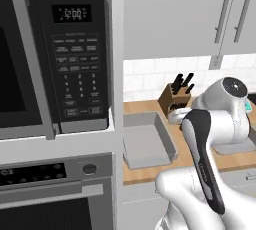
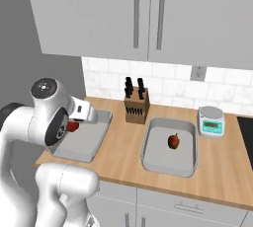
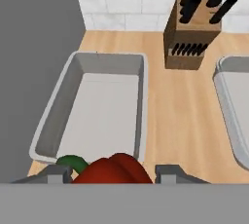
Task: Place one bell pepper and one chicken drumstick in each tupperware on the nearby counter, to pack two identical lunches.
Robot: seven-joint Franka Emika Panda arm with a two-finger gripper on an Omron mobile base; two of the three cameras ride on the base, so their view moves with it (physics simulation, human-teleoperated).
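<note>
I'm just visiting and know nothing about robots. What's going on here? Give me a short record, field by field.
Gripper: gripper shut on a red bell pepper with a green stem, held above the near end of the left tupperware
Left tupperware: grey, nothing inside yet
Right tupperware: right tupperware already holds one bell pepper
Drumsticks: none in either tupperware
Counter: counter also carries a knife block between the tupperwares and a small kitchen scale at the right
Likely next: lower and release the pepper into the left tupperware

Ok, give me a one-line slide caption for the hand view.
Gripper holding a red bell pepper above the left tupperware, knife block behind on the counter.
</note>
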